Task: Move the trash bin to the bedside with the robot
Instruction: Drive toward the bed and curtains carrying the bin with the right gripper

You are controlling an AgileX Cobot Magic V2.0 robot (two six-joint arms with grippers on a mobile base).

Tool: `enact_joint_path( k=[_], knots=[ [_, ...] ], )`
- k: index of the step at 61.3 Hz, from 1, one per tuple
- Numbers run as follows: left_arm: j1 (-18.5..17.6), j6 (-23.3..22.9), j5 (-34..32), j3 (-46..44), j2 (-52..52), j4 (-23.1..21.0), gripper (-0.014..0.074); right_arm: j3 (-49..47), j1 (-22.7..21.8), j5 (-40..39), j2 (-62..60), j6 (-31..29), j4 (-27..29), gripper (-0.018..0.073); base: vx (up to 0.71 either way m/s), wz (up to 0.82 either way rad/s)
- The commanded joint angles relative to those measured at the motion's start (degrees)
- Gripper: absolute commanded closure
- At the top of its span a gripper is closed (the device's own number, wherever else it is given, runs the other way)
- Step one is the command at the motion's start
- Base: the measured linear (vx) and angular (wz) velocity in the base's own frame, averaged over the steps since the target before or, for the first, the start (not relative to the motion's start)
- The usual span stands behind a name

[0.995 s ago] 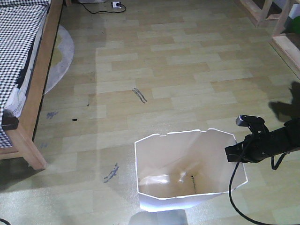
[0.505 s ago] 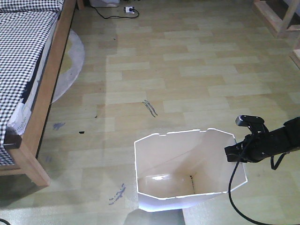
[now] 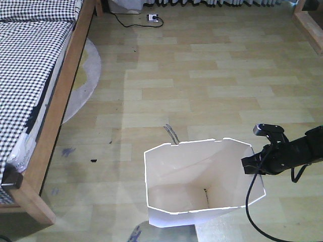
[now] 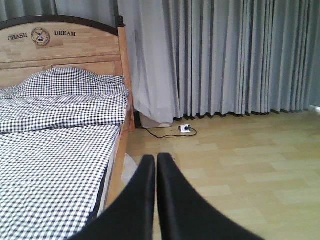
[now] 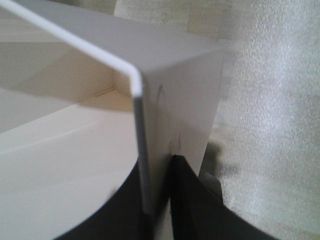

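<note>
Right gripper [image 3: 251, 165]: black, clamped on the right-hand rim of the trash bin [image 3: 176, 171]. In the right wrist view the gripper [image 5: 156, 202] straddles the thin white wall at a corner of the rim, one finger [image 5: 122, 212] inside and the other outside, both touching the plastic.

Right arm [image 3: 298, 151]: slim, black, entering from the right edge; a small camera module [image 3: 267, 129] sits on top; the arm cable [image 3: 249, 204] hangs down past the bin's right side.

Left gripper [image 4: 156, 167]: black fingers pressed together with nothing between them, held above the floor and pointed toward the curtains [image 4: 225, 55].

Trash bin [image 5: 170, 75]: white, angular rim, cream interior, upright, mouth open, no contents visible. It is at the lower centre of the front view, to the right of the bed [image 3: 30, 75] and apart from it, with bare floor between. Whether its base touches the floor cannot be told.

Bed [image 4: 55, 150]: light wooden frame, black-and-white checked bedding, one pillow [image 4: 70, 82], headboard [image 4: 75, 50] lettered "CHASE DREAM".

Round rug [image 3: 86, 75]: pale, partly under the bed.

Power strip [image 3: 154, 17]: white, on the floor near the curtains, with a floor cable [image 3: 126, 21] attached.

Floor [image 3: 212, 91]: light wood-pattern planks, dark scuff marks [image 3: 171, 133] just behind the bin.
</note>
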Motion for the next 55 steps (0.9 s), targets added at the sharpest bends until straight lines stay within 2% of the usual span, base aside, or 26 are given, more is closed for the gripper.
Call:
enact_joint_path(
  k=[1, 55],
  knots=[
    [-0.4, -0.8, -4.2, 0.7, -0.4, -0.5, 0.0603, -0.9, -0.2, 10.3, -3.9, 0.4, 3.7, 0.0564, 0.28, 0.05],
    [-0.4, -0.8, -4.2, 0.7, -0.4, -0.5, 0.0603, -0.9, -0.2, 10.3, -3.9, 0.4, 3.7, 0.0564, 0.28, -0.02]
  ],
)
